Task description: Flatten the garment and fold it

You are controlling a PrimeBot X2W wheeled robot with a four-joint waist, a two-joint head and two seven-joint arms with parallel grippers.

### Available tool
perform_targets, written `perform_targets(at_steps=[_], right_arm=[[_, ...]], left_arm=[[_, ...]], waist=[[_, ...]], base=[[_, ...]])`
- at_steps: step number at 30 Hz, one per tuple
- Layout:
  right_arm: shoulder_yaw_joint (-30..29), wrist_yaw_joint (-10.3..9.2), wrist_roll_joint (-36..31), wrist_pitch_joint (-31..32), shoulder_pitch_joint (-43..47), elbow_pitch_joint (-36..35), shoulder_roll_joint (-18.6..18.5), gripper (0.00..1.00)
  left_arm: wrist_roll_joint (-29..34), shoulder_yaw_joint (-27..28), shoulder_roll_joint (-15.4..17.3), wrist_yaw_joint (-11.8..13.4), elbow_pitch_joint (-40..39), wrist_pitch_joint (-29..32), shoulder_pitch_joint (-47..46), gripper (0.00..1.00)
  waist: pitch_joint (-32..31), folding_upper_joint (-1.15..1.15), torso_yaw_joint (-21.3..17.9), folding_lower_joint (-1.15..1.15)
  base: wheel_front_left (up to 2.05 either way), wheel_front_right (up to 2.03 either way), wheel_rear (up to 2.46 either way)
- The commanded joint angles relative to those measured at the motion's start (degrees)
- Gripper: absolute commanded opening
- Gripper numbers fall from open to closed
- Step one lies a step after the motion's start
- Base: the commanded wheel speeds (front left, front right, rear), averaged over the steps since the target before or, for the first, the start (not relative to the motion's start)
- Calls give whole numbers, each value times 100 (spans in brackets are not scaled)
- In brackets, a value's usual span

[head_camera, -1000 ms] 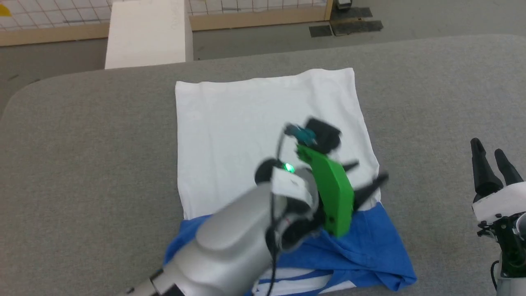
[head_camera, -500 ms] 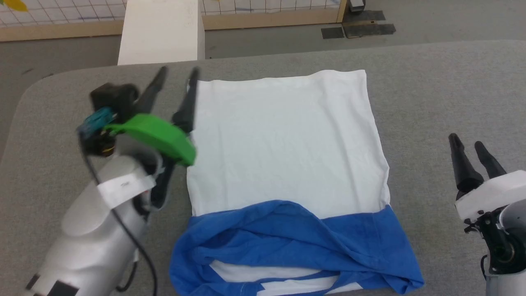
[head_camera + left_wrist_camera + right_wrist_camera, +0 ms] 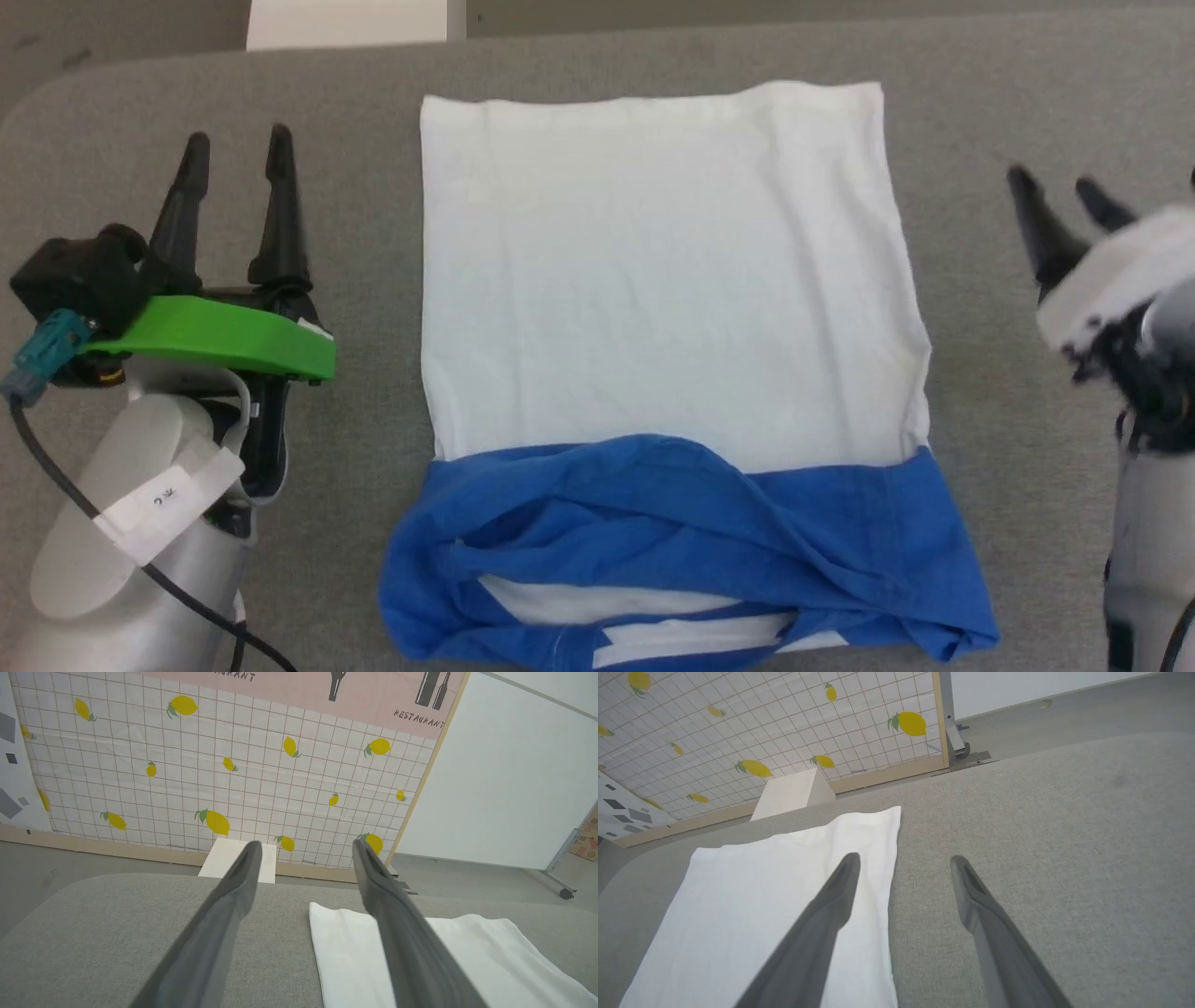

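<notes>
Since a second ago your left gripper (image 3: 237,136) has swung off the garment (image 3: 653,280). It now sits over the bare grey table (image 3: 355,168) just to the garment's left, fingers spread and holding nothing. Your right gripper (image 3: 1053,179), blurred in the head view, hovers off the garment's right edge, fingers likewise parted and empty.

From the head camera you get the whole garment lying flat mid-table: white body toward the far side, blue sleeves bunched across the near end. From the wrist cameras you get the white far end seen low along the fingers. Beyond the table's far edge they add a lemon-print backdrop (image 3: 210,765) with a white box (image 3: 219,858) at its foot.
</notes>
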Motion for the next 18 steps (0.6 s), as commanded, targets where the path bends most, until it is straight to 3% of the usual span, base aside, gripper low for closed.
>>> perform_targets(at_steps=[1, 9, 18], right_arm=[[8, -8, -181, 208, -402, 89, -103, 100], [-14, -8, -1030, 1408, -2295, 931, -482, 100], [143, -8, -1803, 2187, -3154, 1526, -648, 100]], left_arm=[[105, 55, -11, -47, -117, -26, 22, 100], [250, 193, -23, -212, -498, -26, -316, 100], [326, 253, -234, -363, -529, -27, -475, 100]], waist=[[701, 0, 244, 0], [1688, 0, 648, 0], [2195, 0, 1024, 0]], base=[[0, 0, 0], [0, 0, 0], [0, 0, 0]])
